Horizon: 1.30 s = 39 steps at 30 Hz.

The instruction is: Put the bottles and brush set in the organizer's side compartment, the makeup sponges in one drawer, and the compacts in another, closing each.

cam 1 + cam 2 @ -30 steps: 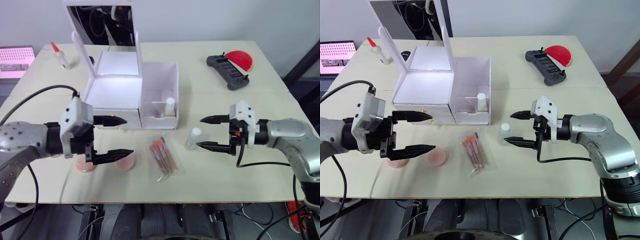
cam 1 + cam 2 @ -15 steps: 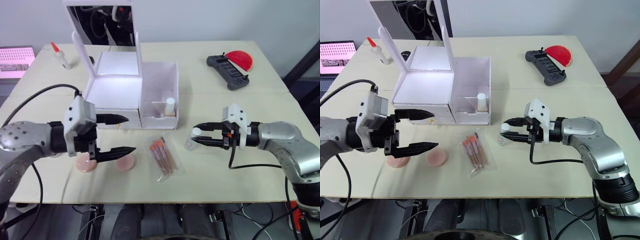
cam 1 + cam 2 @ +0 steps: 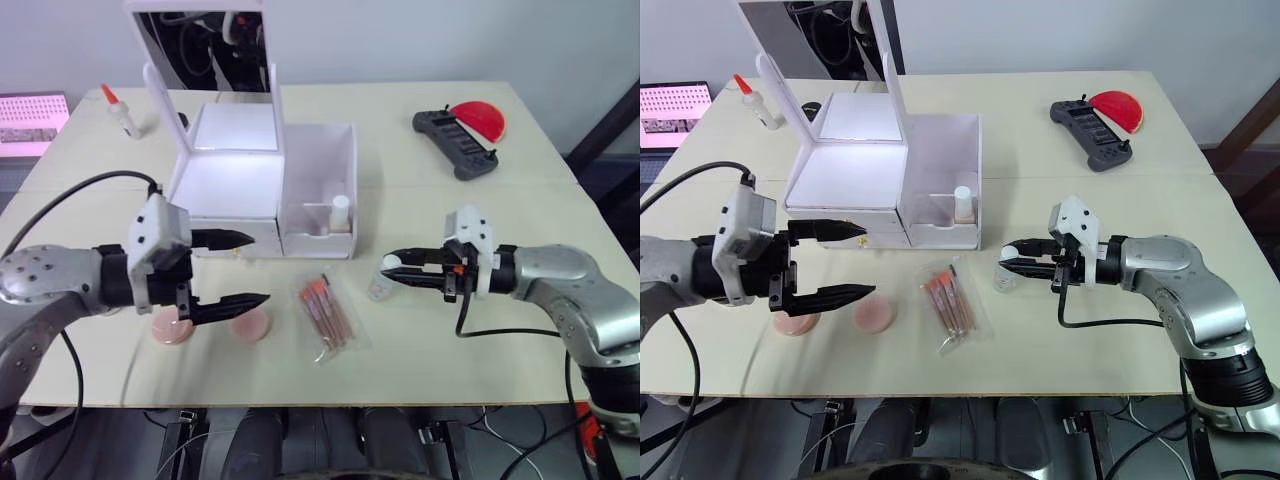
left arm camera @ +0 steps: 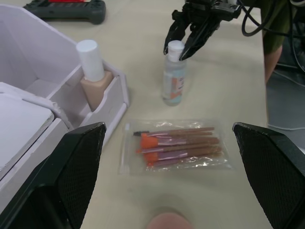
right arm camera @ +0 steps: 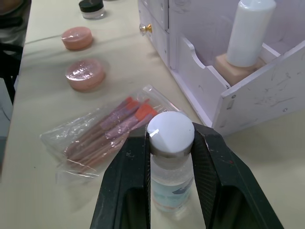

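Observation:
A small clear bottle (image 3: 381,283) with a white cap stands on the table right of the brush set (image 3: 325,312). My right gripper (image 3: 388,270) is shut on its cap, a finger (image 5: 129,181) pressed to each side. A white-capped bottle (image 3: 340,213) stands in the side compartment of the white organizer (image 3: 250,180). My left gripper (image 3: 257,269) hangs open in front of the organizer's drawers, above two pink round cases (image 3: 170,328) (image 3: 248,325); I cannot tell whether they are compacts or sponges. The brush set is a clear bag of orange-tipped brushes (image 4: 176,145).
The organizer's mirror lid (image 3: 200,45) stands open at the back. A black controller (image 3: 455,143) and a red half-disc (image 3: 480,120) lie far right. A glue bottle (image 3: 120,110) stands far left. A black-lidded jar (image 5: 91,7) sits by the drawers.
My right gripper moved left to the clear bottle and closed on its cap. My left arm stayed almost still, open.

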### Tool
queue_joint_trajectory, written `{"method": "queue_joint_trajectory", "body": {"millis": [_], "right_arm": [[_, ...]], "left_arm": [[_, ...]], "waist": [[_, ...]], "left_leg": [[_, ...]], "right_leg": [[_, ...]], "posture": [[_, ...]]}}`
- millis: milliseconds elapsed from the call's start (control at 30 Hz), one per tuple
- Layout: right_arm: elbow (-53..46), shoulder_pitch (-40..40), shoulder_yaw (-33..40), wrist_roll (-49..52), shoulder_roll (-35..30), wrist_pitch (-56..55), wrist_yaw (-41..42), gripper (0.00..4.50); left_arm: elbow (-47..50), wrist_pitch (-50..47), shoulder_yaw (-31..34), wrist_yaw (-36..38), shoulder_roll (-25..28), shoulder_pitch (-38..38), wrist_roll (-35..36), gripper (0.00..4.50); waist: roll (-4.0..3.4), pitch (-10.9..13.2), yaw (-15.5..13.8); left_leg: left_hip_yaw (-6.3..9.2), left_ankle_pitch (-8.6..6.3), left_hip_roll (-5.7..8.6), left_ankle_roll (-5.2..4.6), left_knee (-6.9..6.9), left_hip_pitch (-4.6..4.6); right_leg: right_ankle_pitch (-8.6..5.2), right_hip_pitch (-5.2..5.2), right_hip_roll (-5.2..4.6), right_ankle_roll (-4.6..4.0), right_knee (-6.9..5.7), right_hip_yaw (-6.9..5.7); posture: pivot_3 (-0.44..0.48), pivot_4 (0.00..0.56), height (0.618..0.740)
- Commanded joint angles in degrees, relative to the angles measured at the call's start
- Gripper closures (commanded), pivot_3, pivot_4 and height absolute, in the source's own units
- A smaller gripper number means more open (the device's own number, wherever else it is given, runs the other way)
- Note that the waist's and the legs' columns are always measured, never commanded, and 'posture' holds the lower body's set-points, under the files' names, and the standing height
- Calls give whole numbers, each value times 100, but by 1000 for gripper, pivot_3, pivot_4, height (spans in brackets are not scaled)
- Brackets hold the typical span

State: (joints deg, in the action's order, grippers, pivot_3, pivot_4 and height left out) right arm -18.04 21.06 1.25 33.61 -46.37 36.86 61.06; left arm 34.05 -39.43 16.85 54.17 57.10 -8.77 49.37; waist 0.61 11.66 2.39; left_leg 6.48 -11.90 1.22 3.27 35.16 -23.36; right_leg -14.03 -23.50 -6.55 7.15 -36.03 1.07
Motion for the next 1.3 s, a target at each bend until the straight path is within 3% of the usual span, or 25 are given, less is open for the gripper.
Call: {"method": "queue_joint_trajectory", "body": {"millis": [33, 233, 467, 667, 967, 1300], "right_arm": [[-214, 618, 345, 563, -357, 493, 236, 3679], [65, 2336, 170, 1320, -204, 1232, 432, 3679], [1118, 3748, -814, 454, 665, 715, 521, 3679], [2455, 4335, -1597, -788, 1368, -391, 587, 3679], [3914, 4686, -1916, -1772, 2094, -1263, 708, 3679], [4484, 4607, -1963, -2262, 2415, -1625, 866, 3679]], "left_arm": [[-87, 99, 403, -144, -79, 153, -79, 0], [-9, 229, 909, -359, -298, 788, -323, 0], [473, 78, 1791, -1080, -855, 1624, -168, 0], [1052, 24, 2459, -1519, -1224, 2258, 167, 0], [1551, 75, 2845, -1964, -1427, 2937, 211, 0], [1722, 183, 2915, -2108, -1464, 3210, 204, 0]], "waist": [[-3, 1, 4], [-2, 2, 19], [2, 0, 3], [2, 0, 10], [2, 0, 12], [1, 1, 24]], "left_leg": [[0, 0, 0, 0, 0, 1], [1, 0, -3, 0, -3, -1], [1, 0, -4, 0, -2, -3], [1, 0, -4, 0, -2, -3], [2, 0, -4, 1, -7, -3], [2, 0, -5, 1, -9, -2]], "right_leg": [[1, -1, 0, -1, 0, 0], [1, -8, 1, -2, 0, -2], [3, -7, 1, -4, 2, -4], [3, -10, 1, -4, 0, -3], [4, -15, 4, -5, -2, -2], [5, -18, 7, -7, -5, -1]], "posture": [[0, 150, 740], [0, 150, 740], [0, 150, 740], [0, 150, 740], [0, 150, 740], [0, 150, 740]]}}
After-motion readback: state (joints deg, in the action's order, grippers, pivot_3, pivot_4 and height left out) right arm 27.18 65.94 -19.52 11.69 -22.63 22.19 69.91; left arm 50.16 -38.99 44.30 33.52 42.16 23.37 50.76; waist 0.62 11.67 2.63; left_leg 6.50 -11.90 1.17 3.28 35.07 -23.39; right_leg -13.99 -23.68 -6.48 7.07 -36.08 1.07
